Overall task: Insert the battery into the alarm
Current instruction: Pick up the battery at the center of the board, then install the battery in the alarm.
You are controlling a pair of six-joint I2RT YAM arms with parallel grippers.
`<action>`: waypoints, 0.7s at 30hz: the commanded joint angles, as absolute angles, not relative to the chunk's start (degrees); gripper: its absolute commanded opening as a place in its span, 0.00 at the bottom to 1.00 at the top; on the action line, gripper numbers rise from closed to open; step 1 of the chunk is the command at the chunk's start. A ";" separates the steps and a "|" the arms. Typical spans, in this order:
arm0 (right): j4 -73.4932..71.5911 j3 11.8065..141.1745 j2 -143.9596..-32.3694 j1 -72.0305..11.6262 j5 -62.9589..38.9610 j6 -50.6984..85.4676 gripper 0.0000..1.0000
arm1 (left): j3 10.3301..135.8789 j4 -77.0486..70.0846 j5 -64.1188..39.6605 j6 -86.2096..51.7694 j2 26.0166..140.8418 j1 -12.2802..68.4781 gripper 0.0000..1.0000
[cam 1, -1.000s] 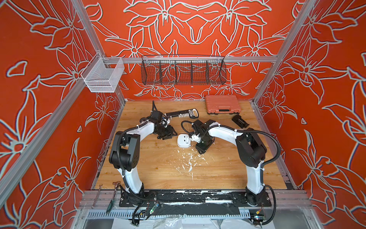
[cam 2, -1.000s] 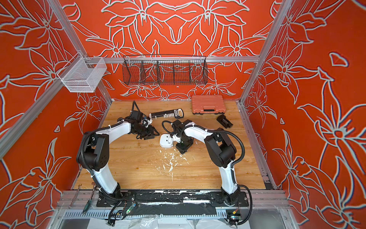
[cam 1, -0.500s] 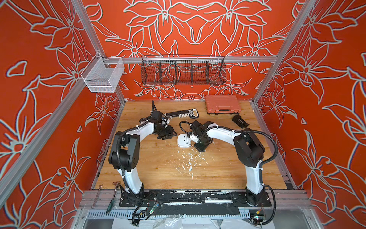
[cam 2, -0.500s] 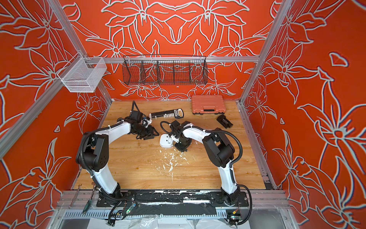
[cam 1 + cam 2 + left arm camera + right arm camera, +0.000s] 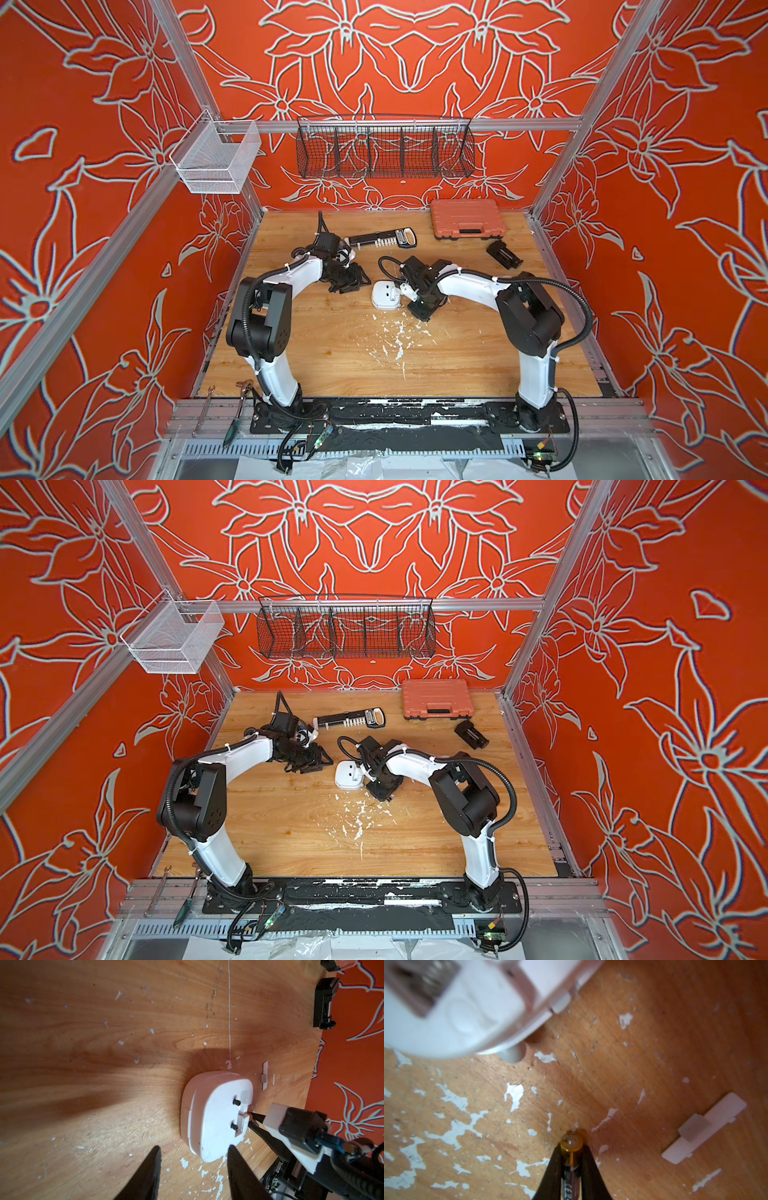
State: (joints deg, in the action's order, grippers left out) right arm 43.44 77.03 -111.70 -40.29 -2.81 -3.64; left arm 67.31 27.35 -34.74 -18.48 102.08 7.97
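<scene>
Wooden table (image 5: 332,361) | right gripper (image 5: 572,1150) clamps battery (image 5: 570,1176) | left gripper (image 5: 193,1148) half-open

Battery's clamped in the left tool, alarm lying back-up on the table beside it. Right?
Wrong tool. The right tool is the one clamped on the battery, as the right wrist view shows. The left tool is open and holds nothing. The rest stands: the alarm lies back-up on the table beside it.

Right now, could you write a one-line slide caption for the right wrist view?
The right hand grips the battery, gold end forward, near the white alarm and a loose white piece.
</scene>
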 commanded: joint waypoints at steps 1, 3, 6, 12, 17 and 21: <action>42.18 75.85 -107.75 -40.62 -3.19 1.47 0.11 | 66.36 27.86 -35.05 -18.36 99.61 7.71 0.50; 40.86 75.56 -104.80 -40.43 -4.02 4.76 0.11 | 66.10 27.73 -35.16 -18.61 99.12 7.69 0.50; 36.76 74.92 -100.51 -39.95 -4.62 10.26 0.11 | 65.76 27.19 -35.34 -19.04 98.44 7.73 0.50; 23.62 73.12 -95.99 -39.38 -8.48 19.37 0.11 | 65.52 26.63 -36.36 -19.56 98.57 7.71 0.50; 12.12 71.78 -98.44 -39.42 -9.39 26.62 0.11 | 65.35 26.63 -36.61 -19.53 98.83 7.73 0.50; 5.48 71.53 -101.87 -40.40 -9.46 29.78 0.11 | 65.13 26.20 -37.19 -20.11 99.03 7.68 0.50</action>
State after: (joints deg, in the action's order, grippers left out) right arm 13.19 72.12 -99.57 -39.66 -8.62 24.16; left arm 65.82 26.46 -35.92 -19.57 99.68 7.92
